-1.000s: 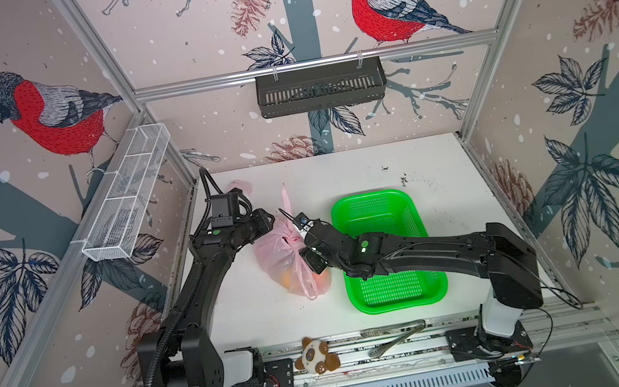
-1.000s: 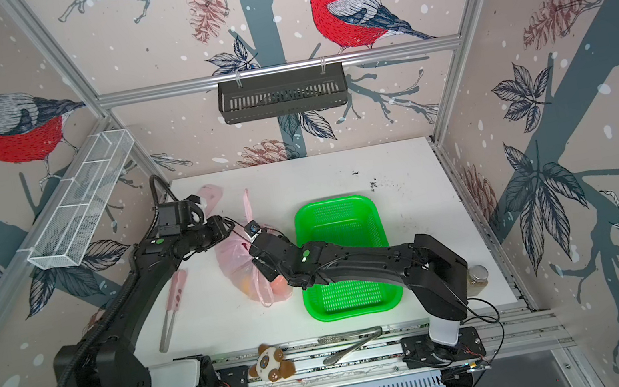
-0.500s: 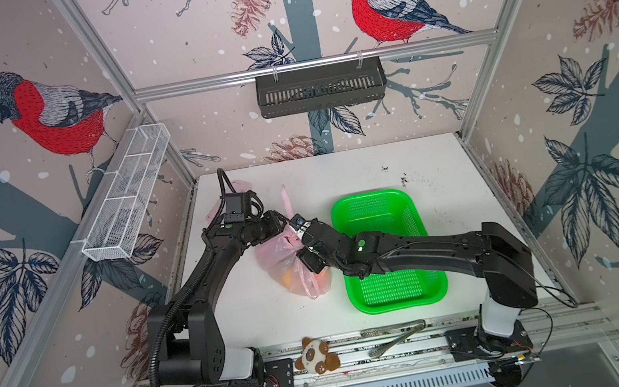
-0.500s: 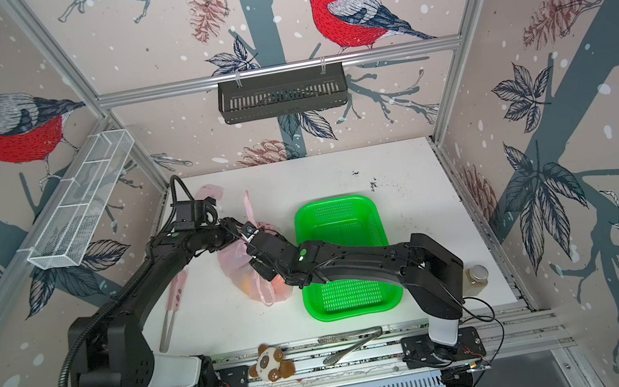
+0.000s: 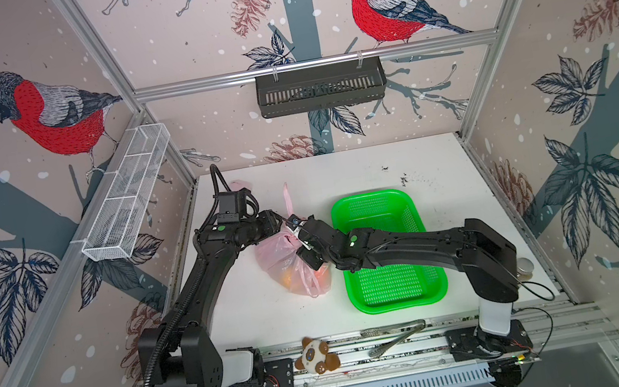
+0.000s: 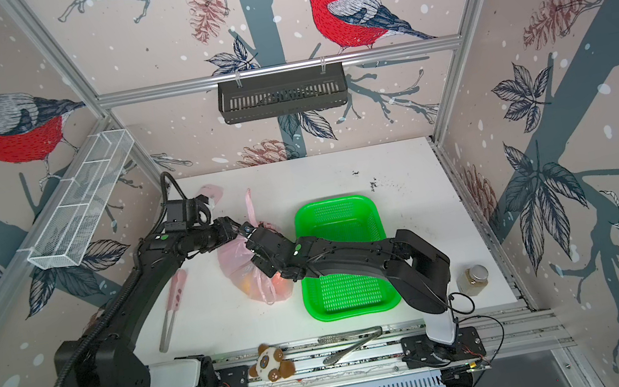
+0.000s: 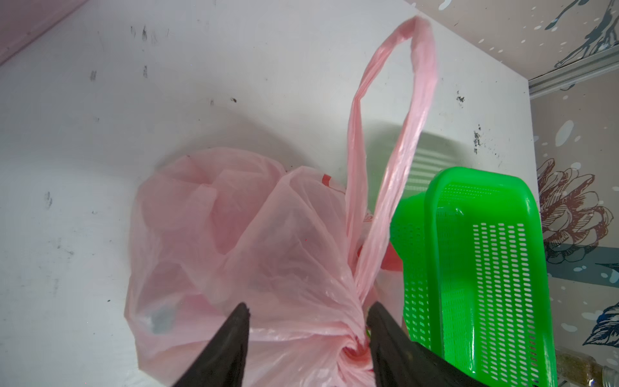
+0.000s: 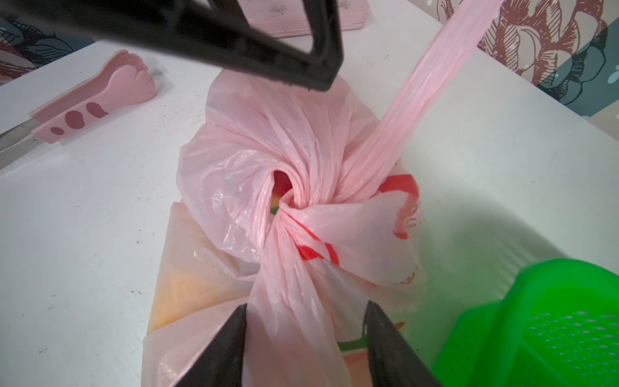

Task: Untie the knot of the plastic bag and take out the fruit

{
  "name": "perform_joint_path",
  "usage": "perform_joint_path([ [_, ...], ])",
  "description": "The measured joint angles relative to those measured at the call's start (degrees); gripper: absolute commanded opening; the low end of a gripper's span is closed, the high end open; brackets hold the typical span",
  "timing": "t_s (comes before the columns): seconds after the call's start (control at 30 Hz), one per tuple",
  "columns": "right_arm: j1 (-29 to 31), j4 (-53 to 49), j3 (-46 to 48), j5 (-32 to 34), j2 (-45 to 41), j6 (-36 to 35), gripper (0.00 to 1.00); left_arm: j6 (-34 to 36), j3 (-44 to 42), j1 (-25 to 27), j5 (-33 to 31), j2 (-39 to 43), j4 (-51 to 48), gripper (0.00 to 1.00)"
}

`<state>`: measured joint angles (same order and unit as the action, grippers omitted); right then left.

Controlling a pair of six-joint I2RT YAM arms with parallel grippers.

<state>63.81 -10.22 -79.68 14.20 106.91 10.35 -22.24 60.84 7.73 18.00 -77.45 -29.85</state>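
In both top views the plastic bag [image 5: 288, 257] lies on the scuffed white table [image 5: 442, 165] beside a green basket [image 5: 401, 303], with bird wallpaper [image 5: 388, 9] all around. Left wrist: the left gripper [image 7: 308, 311] is parted astride the bag's neck, by the knot [image 7: 355, 351]. Right wrist: the right gripper [image 8: 306, 311] is parted around a handle strand [image 8: 291, 284] without pinching it.

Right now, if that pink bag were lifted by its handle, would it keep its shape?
Probably not: the bag is thin, crinkled film, so it should sag. The fruit showing through would likely weigh down the bottom.
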Motion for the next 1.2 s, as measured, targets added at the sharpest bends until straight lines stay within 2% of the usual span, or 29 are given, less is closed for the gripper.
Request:
perform_joint_path([
  [0.17, -0.2, 0.6, 0.4, -1.5, 0.1, 0.0, 0.28, -0.3, -0.9, 0.0, 1.3, -3.5, 0.5, 0.58],
  [0.33, -0.2, 1.6, 1.0, -2.3, 0.1, -0.1, 0.14, -2.9, -1.4, 0.2, 2.8, -6.1, 3.3, 0.58],
  [0.5, 0.9, 2.3, 1.7, -2.8, 0.0, -1.5, 0.06, -4.7, -1.3, 0.9, 3.6, -7.7, 5.7, 0.59],
  [0.67, 2.9, 4.5, 2.9, -2.6, -0.7, -3.6, 0.04, -5.3, -1.3, 1.2, 3.2, -8.8, 6.8, 0.57],
  [0.77, 4.1, 5.6, 3.3, -1.8, -0.8, -4.8, 0.04, -5.4, -1.4, 1.3, 2.7, -9.4, 7.2, 0.44],
  [0.93, 4.6, 7.7, 4.7, -0.4, -2.1, -5.8, 0.03, -5.9, -1.8, 1.4, 1.4, -10.2, 8.7, 0.04],
  [0.97, 4.7, 7.8, 4.9, -0.4, -2.4, -5.9, 0.03, -6.0, -1.8, 1.4, 1.4, -10.3, 8.8, 0.0],
  [1.2, 4.7, 9.4, 7.1, 1.8, -4.2, -6.0, 0.02, -7.3, -2.7, 1.4, 1.2, -10.2, 11.2, 0.0],
])
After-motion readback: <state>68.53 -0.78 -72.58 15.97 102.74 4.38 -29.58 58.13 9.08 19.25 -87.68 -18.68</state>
